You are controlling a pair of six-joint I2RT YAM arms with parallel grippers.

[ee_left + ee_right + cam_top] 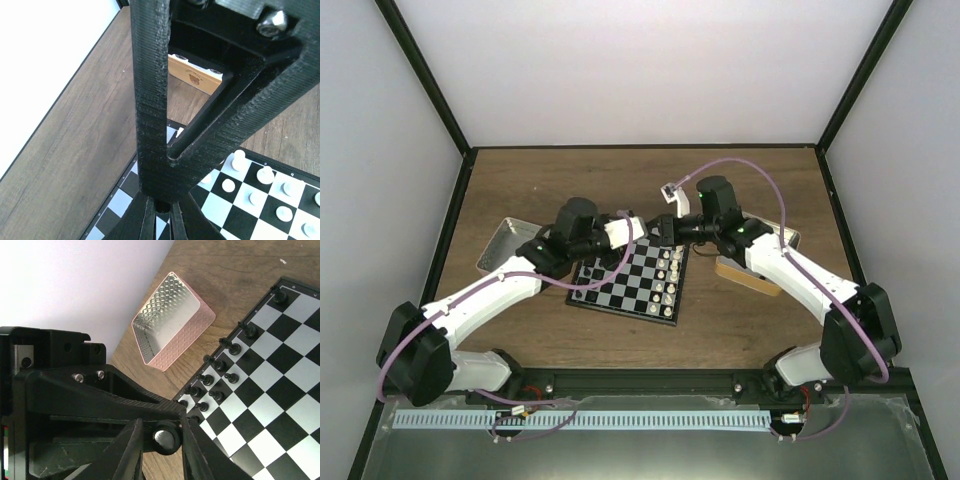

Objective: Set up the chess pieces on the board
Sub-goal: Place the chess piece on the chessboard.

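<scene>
The board (pixel 620 292) lies mid-table. Several black chess pieces (pixel 588 272) stand along its left edge, also seen in the right wrist view (pixel 220 365). White chessmen (pixel 670 272) stand along its right edge. My two grippers meet tip to tip above the board's far edge. My right gripper (pixel 166 446) is closing on the round base of a black chess piece (pixel 166 438), which lies on its side. My left gripper (pixel 162 218) has its fingers close together around the same dark piece (pixel 162 205). The right gripper's fingers (pixel 150 110) fill the left wrist view.
A pink-sided box (pixel 505 245) with a shiny inside (pixel 170 325) sits left of the board. A tan tray (pixel 750 275) lies right of it, under my right arm, and shows in the left wrist view (pixel 195 75). White walls enclose the wooden table.
</scene>
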